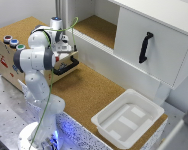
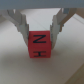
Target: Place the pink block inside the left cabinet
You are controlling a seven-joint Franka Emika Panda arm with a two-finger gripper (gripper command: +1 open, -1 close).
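Note:
In the wrist view the pink block (image 2: 40, 45), a pinkish-red cube with a black letter on its face, sits between my two fingertips, and the gripper (image 2: 41, 32) is shut on it. A pale blurred surface lies beneath. In the exterior view the gripper (image 1: 65, 48) is over the wooden drawer box (image 1: 24, 65), near its black handle; the block is partly hidden there by the hand. The left cabinet (image 1: 96, 27), white-walled with a cork floor, stands open beyond the gripper, toward the exterior view's right.
Blue (image 1: 7, 38), red (image 1: 14, 42) and green (image 1: 20, 47) buttons sit on the drawer box. A white-fronted compartment with a black handle (image 1: 145, 47) is at the right. A white tray (image 1: 128, 117) lies on the cork table (image 1: 84, 92).

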